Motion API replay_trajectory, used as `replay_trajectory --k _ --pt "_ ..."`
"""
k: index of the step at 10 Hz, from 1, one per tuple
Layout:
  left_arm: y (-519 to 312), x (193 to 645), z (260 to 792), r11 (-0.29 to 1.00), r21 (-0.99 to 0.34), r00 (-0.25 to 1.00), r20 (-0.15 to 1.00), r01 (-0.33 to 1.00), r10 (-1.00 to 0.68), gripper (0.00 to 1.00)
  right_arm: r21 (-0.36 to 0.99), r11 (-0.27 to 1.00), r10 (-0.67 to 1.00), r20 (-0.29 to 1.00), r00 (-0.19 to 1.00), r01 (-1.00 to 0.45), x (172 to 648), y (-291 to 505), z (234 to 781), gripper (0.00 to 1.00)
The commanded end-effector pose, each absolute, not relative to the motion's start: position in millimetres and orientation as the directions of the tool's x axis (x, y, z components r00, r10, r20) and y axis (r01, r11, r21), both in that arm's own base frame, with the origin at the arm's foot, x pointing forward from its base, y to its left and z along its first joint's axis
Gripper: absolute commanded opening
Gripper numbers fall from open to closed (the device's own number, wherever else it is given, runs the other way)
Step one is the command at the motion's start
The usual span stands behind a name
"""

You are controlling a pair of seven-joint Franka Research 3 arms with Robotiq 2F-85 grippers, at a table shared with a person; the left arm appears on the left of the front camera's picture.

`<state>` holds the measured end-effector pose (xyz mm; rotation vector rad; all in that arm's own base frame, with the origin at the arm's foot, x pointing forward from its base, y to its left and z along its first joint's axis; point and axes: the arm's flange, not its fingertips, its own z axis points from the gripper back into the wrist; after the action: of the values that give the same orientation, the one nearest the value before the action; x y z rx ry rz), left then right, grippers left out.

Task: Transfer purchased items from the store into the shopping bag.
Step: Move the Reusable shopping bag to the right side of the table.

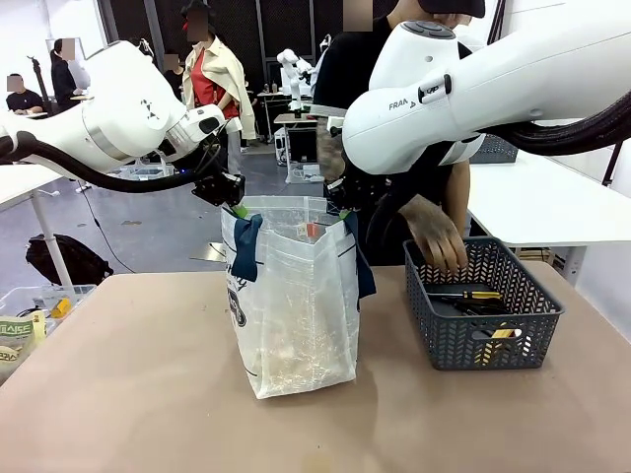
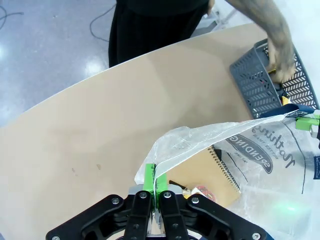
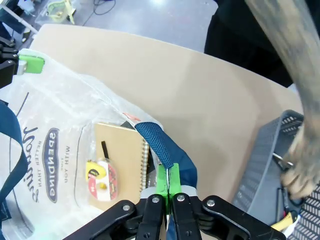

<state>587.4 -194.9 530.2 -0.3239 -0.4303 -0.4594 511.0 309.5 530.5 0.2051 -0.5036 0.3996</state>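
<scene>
The translucent white shopping bag (image 1: 296, 305) stands upright mid-table with navy handles. My left gripper (image 1: 235, 205) is shut on its left rim, and my right gripper (image 1: 340, 209) is shut on its right rim by the navy strap, so the mouth is held apart. In the left wrist view my gripper (image 2: 153, 177) pinches the plastic edge; in the right wrist view my gripper (image 3: 167, 179) pinches rim and strap. Inside lie a brown spiral notebook (image 3: 120, 160) and a small yellow-red packet (image 3: 102, 177). The person's hand (image 1: 436, 239) reaches into the dark grey basket (image 1: 449, 340), where yellow-black items (image 1: 475, 295) lie.
A clear bin (image 1: 30, 305) with small goods sits at the table's left edge. The basket stands close to the bag's right side. Bare tabletop (image 1: 148, 394) lies in front of and left of the bag. The person stands at the far edge behind the bag.
</scene>
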Motion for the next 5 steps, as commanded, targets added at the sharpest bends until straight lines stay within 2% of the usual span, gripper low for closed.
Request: replay_trajectory --k 1,5 --pt "-191.0 585.6 531.5 0.857 -0.203 0.818 0.461 0.474 -0.343 0.0 0.095 0.906 0.313 0.508 0.803 -0.413 511.6 307.2 532.2 0.0" --pt "-191.0 585.6 531.5 0.857 -0.203 0.818 0.461 0.474 -0.343 0.0 0.095 0.906 0.313 0.508 0.803 -0.413 511.6 307.2 532.2 0.0"
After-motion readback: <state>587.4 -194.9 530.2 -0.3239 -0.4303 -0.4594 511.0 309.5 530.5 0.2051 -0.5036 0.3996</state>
